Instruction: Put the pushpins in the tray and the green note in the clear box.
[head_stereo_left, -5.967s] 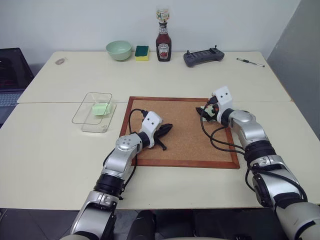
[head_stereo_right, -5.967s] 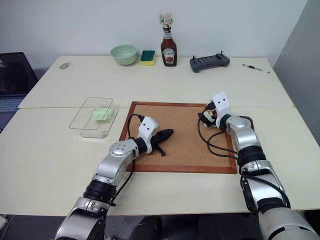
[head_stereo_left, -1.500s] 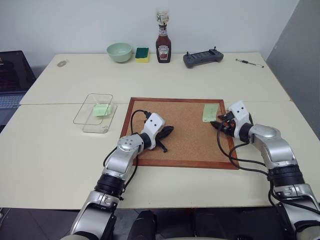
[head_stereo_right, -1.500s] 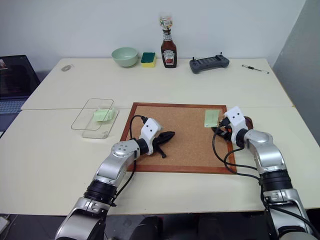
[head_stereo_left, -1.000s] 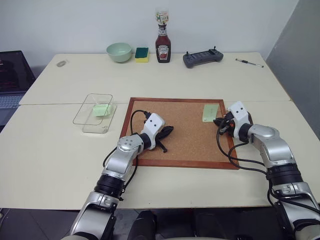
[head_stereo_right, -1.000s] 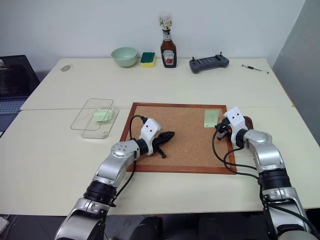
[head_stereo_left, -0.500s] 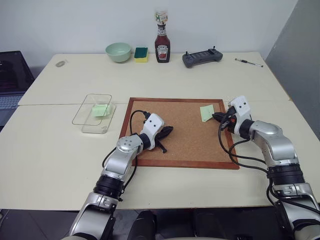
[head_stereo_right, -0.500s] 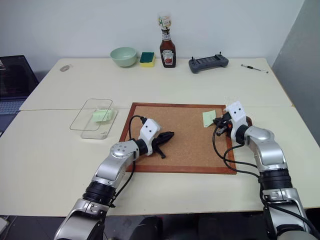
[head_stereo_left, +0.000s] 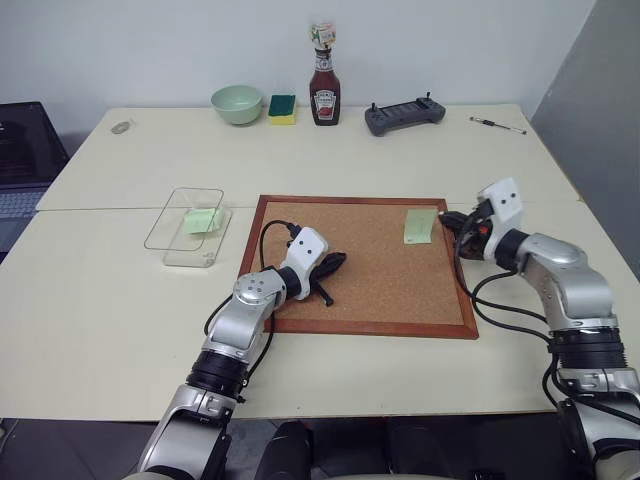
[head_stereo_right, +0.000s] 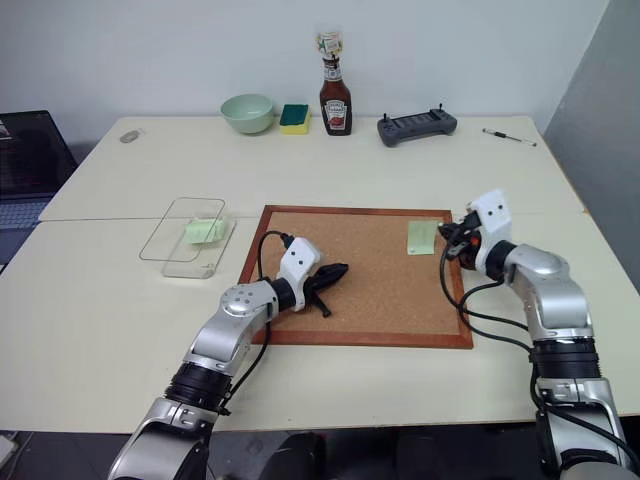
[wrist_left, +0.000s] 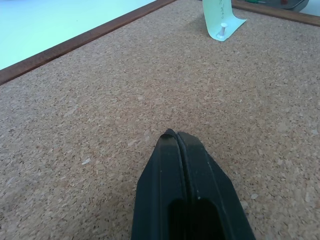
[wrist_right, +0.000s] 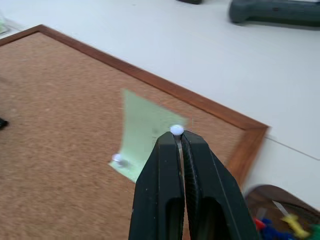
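- Two head views read the same. The green note (head_stereo_left: 420, 225) lies far right on the corkboard (head_stereo_left: 360, 290). The clear box (head_stereo_left: 175, 235) is well apart on the left, with another green slip (head_stereo_left: 203, 219) already inside. My right gripper (head_stereo_left: 447, 217) hangs just right of the note, and my left gripper (head_stereo_left: 336, 262) rests on the cork, near left.
- Left wrist view: the left fingers are pressed together and empty. It resolves what the head views don't: a white pushpin (wrist_left: 223, 29) stuck in one corner of the note, with that end curling up off the cork.
- Right wrist view: the right fingers are closed on a second white pushpin (wrist_right: 176, 130), with only its head showing at the tips. It also picks up the tray (wrist_right: 265, 192) just outside the board's frame, with coloured pins in it.
- Handling, my call: the pins are tiny, hard and slick, so I'd pinch under the head and pull straight. The note is near weightless and floppy. Once it's free I'd take the lifted edge with a light squeeze and carry it slowly, or it will flutter.
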